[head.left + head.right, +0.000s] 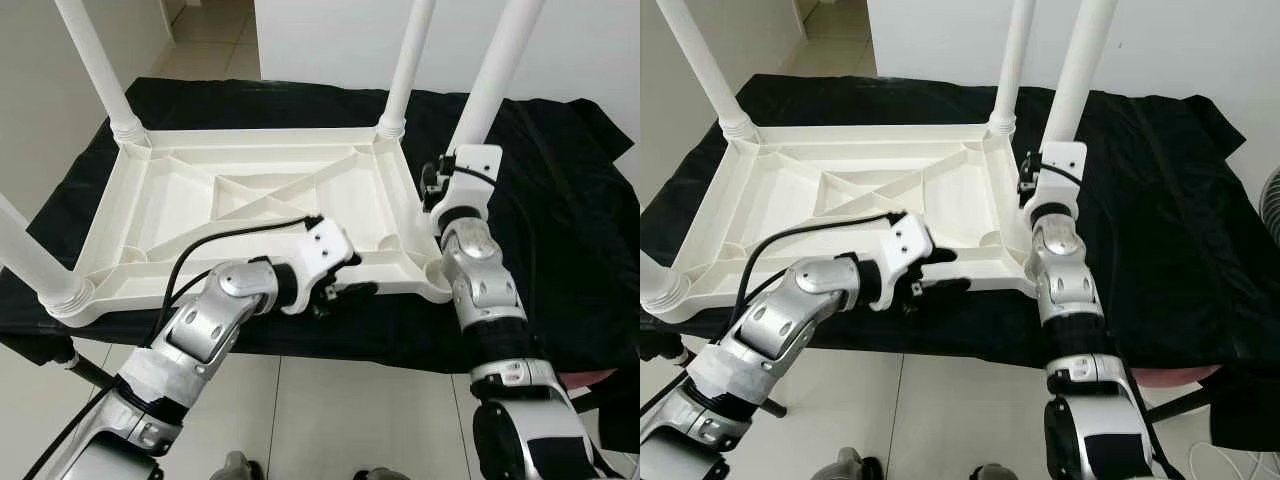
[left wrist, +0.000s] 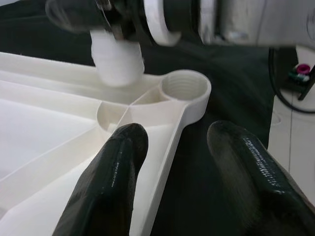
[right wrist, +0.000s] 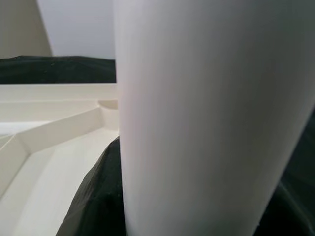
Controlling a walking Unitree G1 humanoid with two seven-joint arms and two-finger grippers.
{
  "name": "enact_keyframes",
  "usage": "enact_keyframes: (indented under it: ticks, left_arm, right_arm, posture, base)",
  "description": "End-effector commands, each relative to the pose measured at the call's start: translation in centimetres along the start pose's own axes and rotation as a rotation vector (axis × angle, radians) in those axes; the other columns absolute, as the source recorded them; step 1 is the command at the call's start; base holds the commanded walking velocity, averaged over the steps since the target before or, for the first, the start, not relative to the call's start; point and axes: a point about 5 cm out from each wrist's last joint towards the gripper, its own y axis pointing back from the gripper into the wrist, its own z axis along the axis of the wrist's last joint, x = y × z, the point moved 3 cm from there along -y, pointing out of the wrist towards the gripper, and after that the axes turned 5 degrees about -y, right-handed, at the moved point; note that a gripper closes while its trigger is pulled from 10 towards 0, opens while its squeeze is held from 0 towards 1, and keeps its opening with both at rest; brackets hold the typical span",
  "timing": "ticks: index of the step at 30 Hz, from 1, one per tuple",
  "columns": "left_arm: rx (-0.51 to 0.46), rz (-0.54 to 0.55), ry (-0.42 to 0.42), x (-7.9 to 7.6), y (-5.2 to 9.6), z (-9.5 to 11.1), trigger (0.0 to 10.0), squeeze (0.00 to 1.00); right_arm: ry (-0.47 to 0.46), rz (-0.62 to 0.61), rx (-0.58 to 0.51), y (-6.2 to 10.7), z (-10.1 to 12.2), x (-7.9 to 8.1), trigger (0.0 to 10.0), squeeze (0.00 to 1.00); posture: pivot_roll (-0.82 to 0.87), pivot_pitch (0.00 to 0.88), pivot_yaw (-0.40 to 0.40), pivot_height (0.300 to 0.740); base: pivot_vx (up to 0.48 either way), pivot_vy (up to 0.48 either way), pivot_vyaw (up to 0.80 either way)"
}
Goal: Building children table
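Fingers (image 2: 110, 182) of left gripper (image 2: 170, 172) spread astride tabletop (image 1: 250, 190) rim; right gripper (image 1: 440, 185) pinches leg (image 1: 490, 80); no writing

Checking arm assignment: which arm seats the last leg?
Right. The right gripper holds the fourth leg just above the empty threaded socket; the left gripper straddles the tabletop rim, its fingers open.

A low surface is covered by a black cloth (image 1: 560, 200), which hangs over its edges above a pale tiled floor (image 1: 330, 400). An upturned white plastic tabletop (image 1: 250, 200) is laid directly on the cloth, its ribbed underside facing up. Its near rim is straddled by the left gripper (image 1: 345, 275), and the bare cloth is seen just beyond the right gripper (image 1: 432, 185), past the tabletop's empty corner socket (image 2: 184, 86).
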Motion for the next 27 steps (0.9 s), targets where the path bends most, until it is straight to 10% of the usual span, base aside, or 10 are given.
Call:
enact_keyframes:
  ticks: [1,27]
  left_arm:
    - [-0.002,0.089,0.029,0.5,-0.2,0.1,10.0,0.00]
    - [-0.052,0.334,0.016,2.1,0.8,0.1,10.0,0.00]
  right_arm:
    - [-0.016,0.050,-0.024,0.4,0.4,0.7,10.0,0.00]
    - [0.002,0.088,-0.112,5.1,0.3,-0.3,10.0,0.00]
  posture:
    - [-0.07,0.065,0.018,0.740]
    - [-0.07,0.070,0.009,0.740]
  base:
    - [0.000,0.000,0.00]
    - [0.000,0.000,0.00]
